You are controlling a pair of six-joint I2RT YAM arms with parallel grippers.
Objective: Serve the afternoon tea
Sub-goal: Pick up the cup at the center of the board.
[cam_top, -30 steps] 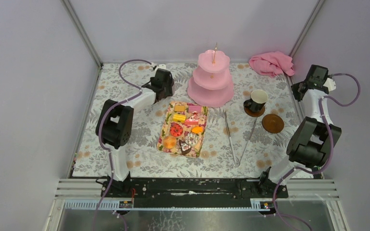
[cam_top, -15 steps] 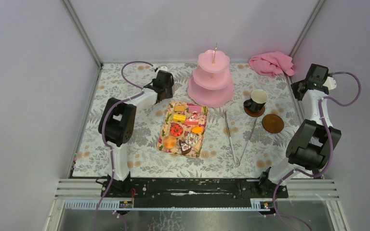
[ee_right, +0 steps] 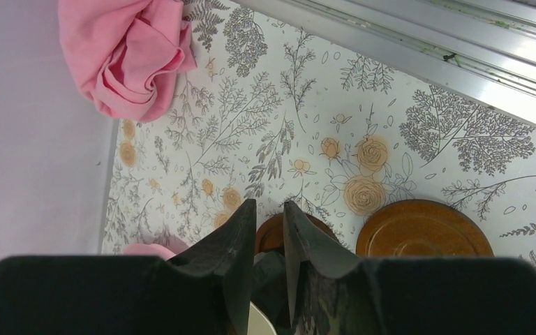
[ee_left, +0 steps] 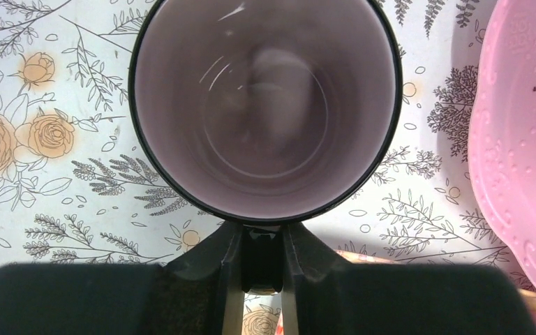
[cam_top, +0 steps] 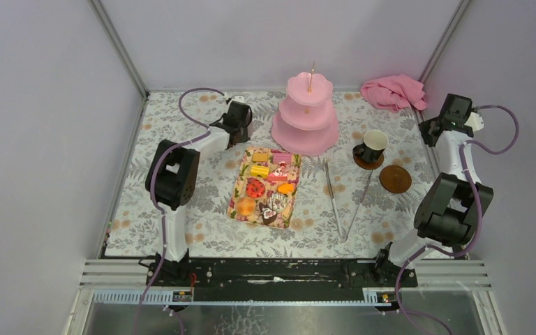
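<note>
Our left hand [ee_left: 261, 262] has moved a little right toward the pink stand [cam_top: 306, 115]. It is clamped on a mug [ee_left: 265, 105] above the desk [ee_left: 56, 174]. Our right hand [ee_right: 265, 255] looks nearly together.

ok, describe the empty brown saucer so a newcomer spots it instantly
Start at the pink three-tier stand at the back. Right of it a black mug sits on one brown saucer; the empty brown saucer lies just nearer and right of that. It alone carries nothing.
</note>
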